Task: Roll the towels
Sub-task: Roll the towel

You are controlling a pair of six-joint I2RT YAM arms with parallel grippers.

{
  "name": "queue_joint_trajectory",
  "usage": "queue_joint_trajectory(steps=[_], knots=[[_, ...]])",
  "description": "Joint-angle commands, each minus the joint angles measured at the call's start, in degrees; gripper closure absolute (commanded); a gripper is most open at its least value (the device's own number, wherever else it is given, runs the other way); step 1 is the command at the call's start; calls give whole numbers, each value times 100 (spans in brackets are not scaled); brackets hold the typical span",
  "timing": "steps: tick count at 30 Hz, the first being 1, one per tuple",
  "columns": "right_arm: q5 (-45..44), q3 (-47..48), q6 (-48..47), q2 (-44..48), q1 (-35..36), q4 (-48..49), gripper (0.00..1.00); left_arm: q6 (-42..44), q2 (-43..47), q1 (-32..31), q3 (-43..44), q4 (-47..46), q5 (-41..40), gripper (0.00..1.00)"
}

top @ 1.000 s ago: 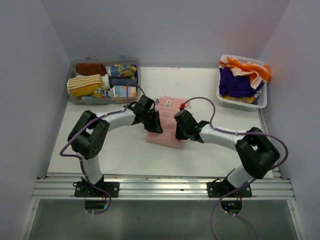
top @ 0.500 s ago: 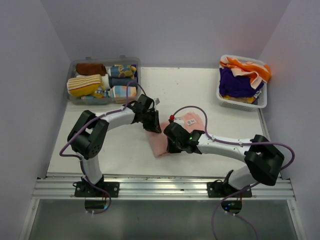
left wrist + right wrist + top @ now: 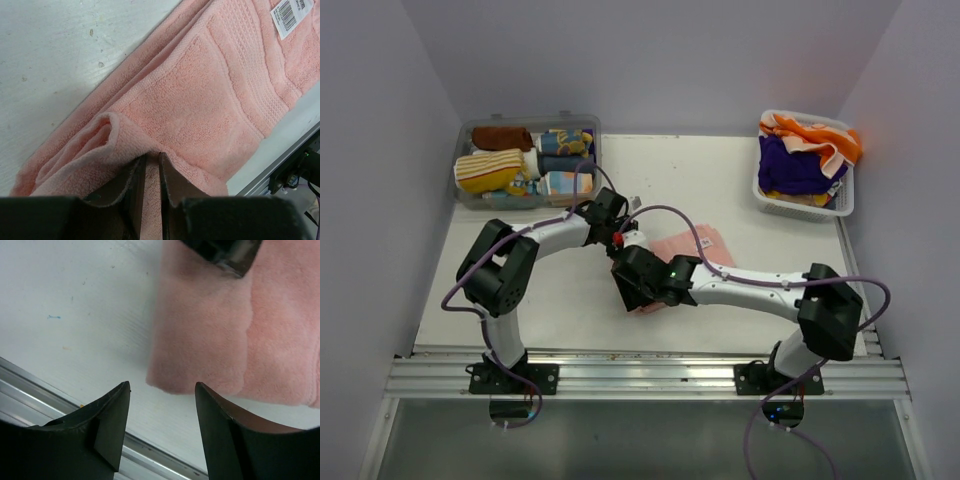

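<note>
A pink towel (image 3: 692,246) with a white label (image 3: 290,15) lies folded over itself in the middle of the table. My left gripper (image 3: 152,156) is shut on a pinched ridge of the towel (image 3: 210,100) at its left end, and cloth fills the narrow gap between the fingers. My right gripper (image 3: 162,385) stands open just off the near corner of the folded towel (image 3: 200,340), with only bare table between its fingers. In the top view the right gripper (image 3: 638,290) sits close below the left gripper (image 3: 617,240). More towels, purple (image 3: 795,165) and orange-and-cream (image 3: 820,135), lie heaped at the back right.
The heaped towels fill a white basket (image 3: 842,205). A clear box (image 3: 530,122) at the back left holds several rolled towels. An aluminium rail (image 3: 640,375) runs along the table's near edge, close to the right gripper. Purple cables loop over both arms.
My right gripper swept left with the towel's near edge, turning the towel, then opened and let go. The left gripper stayed put, still pinching the towel.
</note>
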State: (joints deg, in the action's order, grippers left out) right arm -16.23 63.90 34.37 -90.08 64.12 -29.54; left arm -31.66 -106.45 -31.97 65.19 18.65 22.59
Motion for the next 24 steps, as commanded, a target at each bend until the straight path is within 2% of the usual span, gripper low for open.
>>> queue_joint_trajectory(steps=[1, 5, 10, 12, 16, 17, 20, 24], knots=[[-328, 395, -598, -535, 162, 27, 40, 248, -174, 33, 134, 68, -18, 79], [-600, 580, -774, -1019, 224, 80, 32, 266, -165, 50, 152, 112, -35, 79], [-820, 589, -879, -1520, 250, 185, 31, 283, -148, 85, 143, 138, -35, 79], [-873, 484, -827, -1714, 259, 299, 36, 283, -130, 94, 134, 138, -35, 79], [-1066, 308, -607, -1881, 250, 422, 64, 248, -86, 129, 91, 147, -18, 78], [-1075, 255, -572, -1864, 250, 527, 80, 231, -51, 138, 73, 147, 43, 78], [-900, 27, -572, -1627, 224, 756, 100, 152, 63, 226, 3, 77, 341, 74], [-356, -298, -651, -1293, 101, 1239, 100, 37, 335, 410, 64, 59, 685, 67]])
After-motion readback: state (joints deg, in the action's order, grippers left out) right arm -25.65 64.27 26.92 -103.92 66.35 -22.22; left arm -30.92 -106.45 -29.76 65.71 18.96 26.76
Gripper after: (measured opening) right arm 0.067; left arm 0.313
